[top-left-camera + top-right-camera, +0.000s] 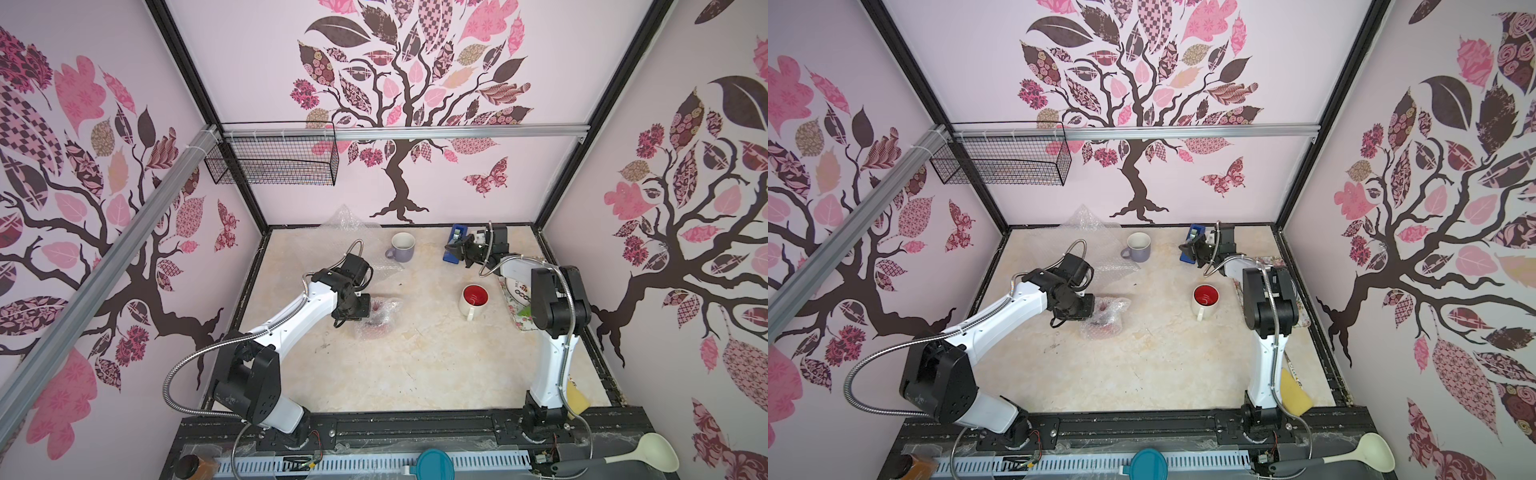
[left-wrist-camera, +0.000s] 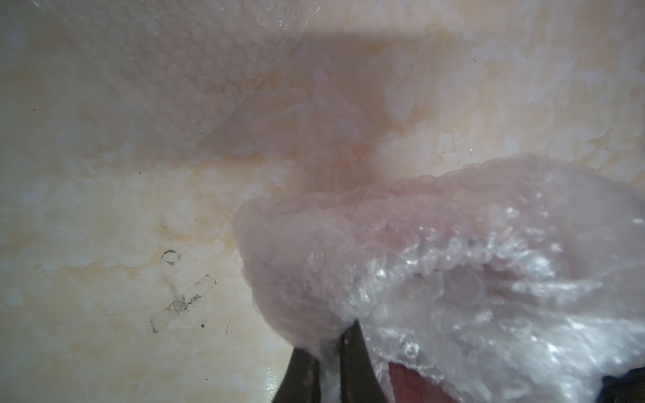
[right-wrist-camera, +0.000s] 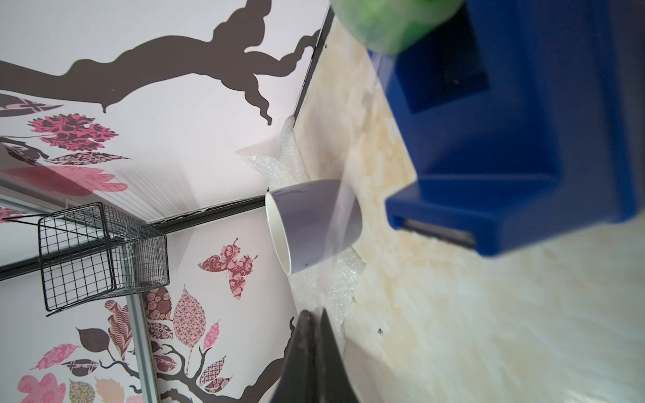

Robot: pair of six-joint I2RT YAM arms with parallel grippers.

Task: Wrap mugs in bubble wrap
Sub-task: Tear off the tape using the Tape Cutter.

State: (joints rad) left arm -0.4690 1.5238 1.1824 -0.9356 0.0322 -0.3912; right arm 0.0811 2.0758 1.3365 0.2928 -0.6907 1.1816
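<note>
Front counter (image 1: 395,365) open; rear crowded.
Lavender mug (image 1: 402,246), dispenser (image 1: 451,257) and loose bubble wrap (image 1: 347,222) stand at the back; a wrapped bundle (image 1: 380,318) sits mid-counter, left.

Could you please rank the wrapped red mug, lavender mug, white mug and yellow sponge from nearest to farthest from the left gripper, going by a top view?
From the left gripper:
1. Red mug, inside the bubble wrap it pinches.
2. Lavender mug, toward the back wall.
3. White mug, toward the right arm.
4. Yellow sponge, front right corner.
</note>
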